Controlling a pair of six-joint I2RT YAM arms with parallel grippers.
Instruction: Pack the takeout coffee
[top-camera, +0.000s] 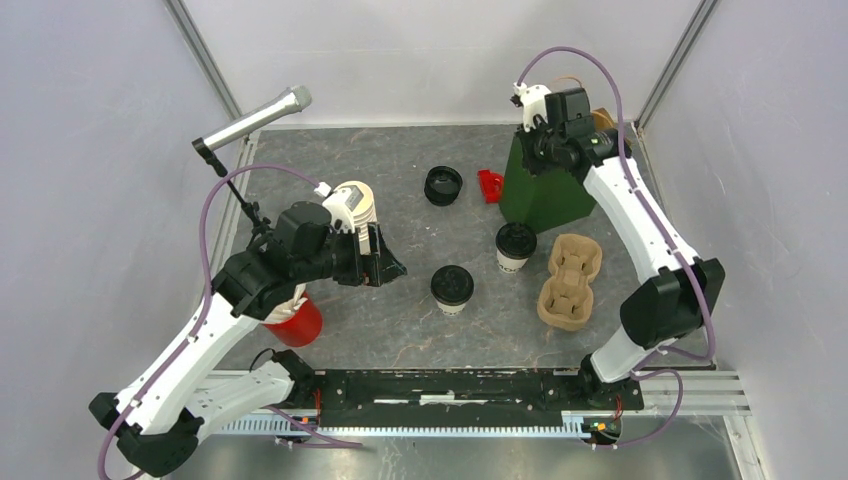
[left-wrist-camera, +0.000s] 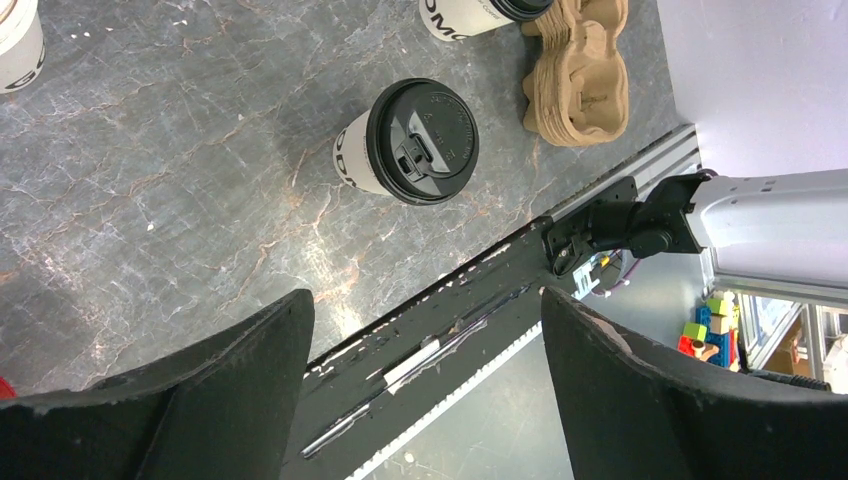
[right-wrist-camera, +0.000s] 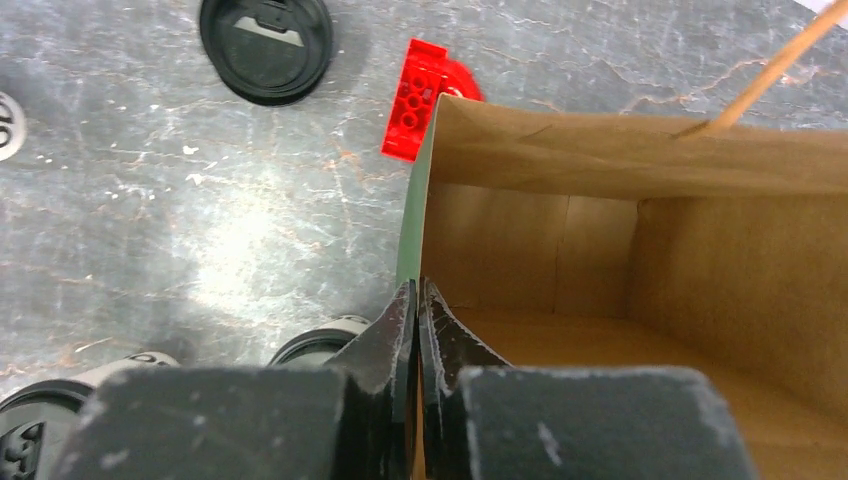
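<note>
Two cream paper cups with black lids stand mid-table: one cup (top-camera: 452, 288) nearer my left gripper, the other cup (top-camera: 515, 245) beside a brown cardboard cup carrier (top-camera: 570, 280). In the left wrist view the near cup (left-wrist-camera: 410, 140) stands ahead of my open, empty left gripper (left-wrist-camera: 425, 300), and the other cup (left-wrist-camera: 470, 15) is cut by the top edge. My left gripper (top-camera: 385, 262) hovers left of the near cup. My right gripper (top-camera: 530, 140) is shut on the rim of a green paper bag (top-camera: 545, 195). In the right wrist view the gripper (right-wrist-camera: 415, 290) pinches the bag wall (right-wrist-camera: 412, 220); the brown inside holds nothing.
A loose black lid (top-camera: 443, 185) and a red plastic piece (top-camera: 490, 185) lie left of the bag. A tall stack of lidless cups (top-camera: 355, 205) and a red cup (top-camera: 297, 322) stand by my left arm. A microphone (top-camera: 255, 120) on a stand is at the back left.
</note>
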